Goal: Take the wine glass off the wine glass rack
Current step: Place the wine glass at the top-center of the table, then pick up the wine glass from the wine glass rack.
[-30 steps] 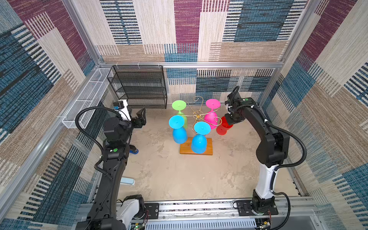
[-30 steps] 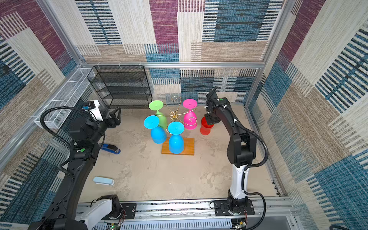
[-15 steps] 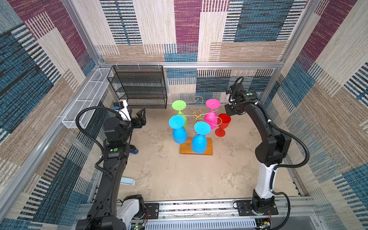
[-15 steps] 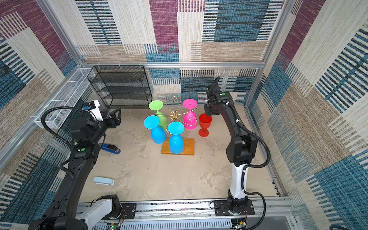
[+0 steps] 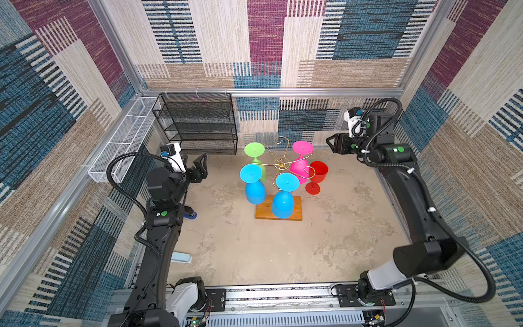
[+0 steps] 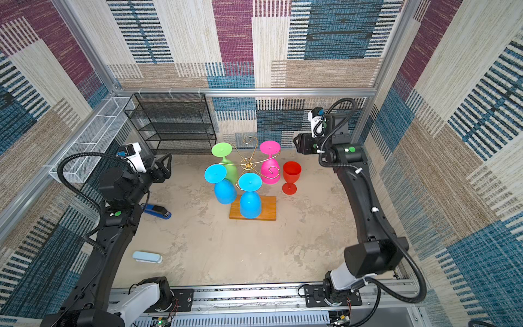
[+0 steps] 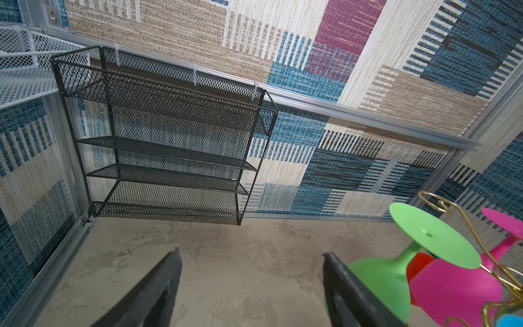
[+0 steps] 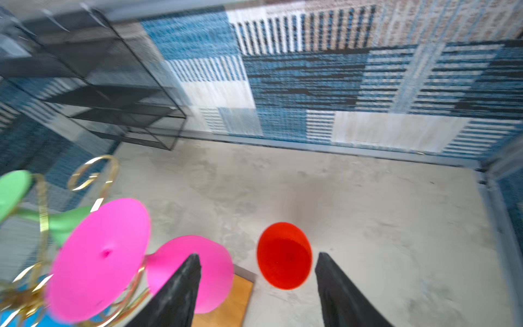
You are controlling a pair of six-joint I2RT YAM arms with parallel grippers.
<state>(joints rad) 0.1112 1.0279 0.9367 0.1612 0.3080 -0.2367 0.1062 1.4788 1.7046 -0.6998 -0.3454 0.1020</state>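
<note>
Red plastic marks out the wine glass (image 5: 318,175) that is off the wine glass rack (image 5: 281,164): it is seen in both top views standing upright on its foot on the table, just beside the rack's wooden base (image 5: 295,213) and close to the hanging pink glass (image 5: 300,170). The task is judged to be nearly done, so the main risk lies in the way out. The glass looks tall on a small foot, and a tip-over could be caused by a low sweep of the right arm across it. A scroll-ended wire arm reaches out above it, and a finger caught there could rock the rack and shake loose the pink glass, the green glass (image 5: 254,150) or the two blue glasses (image 5: 254,184). The right wrist view is blurred, so fine clearances cannot be judged from it.

The right gripper (image 8: 257,254) is held high near the back wall, well above the table and angled down toward the red glass; its fingers are spread apart, nothing is gripped between them, and the glass is seen far below the gap. The left gripper (image 7: 251,252) is held raised on the other side of the rack, pointed toward the black mesh shelf (image 5: 198,124), its fingers likewise spread and empty
</note>
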